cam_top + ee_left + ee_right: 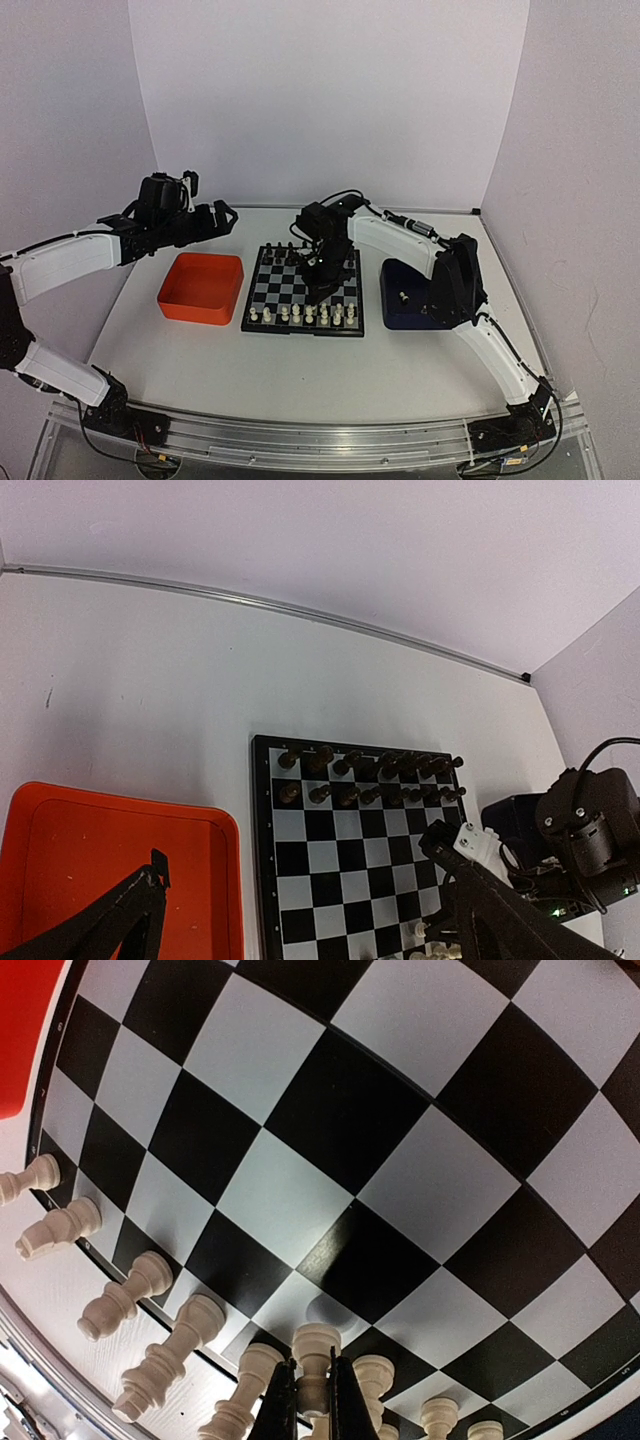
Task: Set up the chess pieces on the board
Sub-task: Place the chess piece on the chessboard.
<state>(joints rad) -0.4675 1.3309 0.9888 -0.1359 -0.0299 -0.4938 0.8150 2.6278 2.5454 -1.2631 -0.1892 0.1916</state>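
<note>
Your right claw (312, 1368) grips one upright cream piece (314, 1345), its long axis vertical, just above the board (340, 1110) beside the white rows; left claw (225, 216) gapes open, well apart.

The board (275, 287) lies flat on the worktop (300, 372), a small square of black and silvery-grey checks with a black rim. The cream-white chess pieces (300, 315) stand upright, crowded along its near edge. One cream piece (312, 1352) among them sits pinched between the fingers of my right pincer (312, 1400).
</note>
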